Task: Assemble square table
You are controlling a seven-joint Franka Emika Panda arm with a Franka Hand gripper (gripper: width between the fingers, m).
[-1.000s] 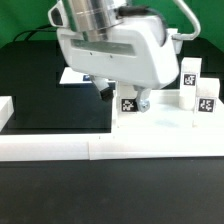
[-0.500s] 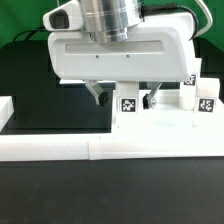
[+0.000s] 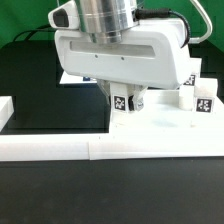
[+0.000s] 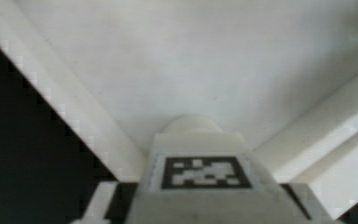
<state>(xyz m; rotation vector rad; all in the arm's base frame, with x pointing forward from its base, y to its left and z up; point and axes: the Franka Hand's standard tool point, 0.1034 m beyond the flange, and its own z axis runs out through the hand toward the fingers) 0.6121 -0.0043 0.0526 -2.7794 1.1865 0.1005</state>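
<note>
The robot's tool (image 3: 126, 101) stands low over the large, thick white square table slab (image 3: 150, 128) on the black bench (image 3: 50, 110), its fingers on either side of a small white tagged leg (image 3: 122, 100); they look closed on it, though I cannot tell if the grip is firm. If contact is only partial, the leg may tilt or slip on lifting. Two more tagged white legs (image 3: 203, 103) stand near the exterior view's right and could be knocked.
</note>
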